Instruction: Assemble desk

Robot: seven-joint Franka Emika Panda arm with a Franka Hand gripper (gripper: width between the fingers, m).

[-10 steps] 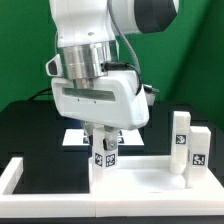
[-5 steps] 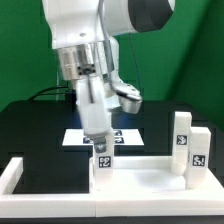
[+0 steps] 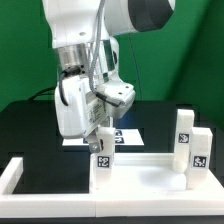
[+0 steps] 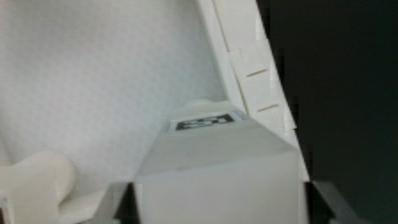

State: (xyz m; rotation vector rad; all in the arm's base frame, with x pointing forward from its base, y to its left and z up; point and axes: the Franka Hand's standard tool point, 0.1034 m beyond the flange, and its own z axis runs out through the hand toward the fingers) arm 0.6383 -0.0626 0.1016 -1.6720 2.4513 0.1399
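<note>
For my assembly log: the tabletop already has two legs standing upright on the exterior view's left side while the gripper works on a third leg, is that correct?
Not quite. The two upright legs stand on the exterior view's right side of the tabletop, not its left. The exterior view shows this. The gripper is indeed at a third leg, nearer that view's left.

Hidden and cut-off parts

The two-finger gripper's far finger is mostly hidden behind the leg; below the jaws, the white block leg is in view down to the tabletop.

White legs w/ b&w tags; white tabletop; black table.
</note>
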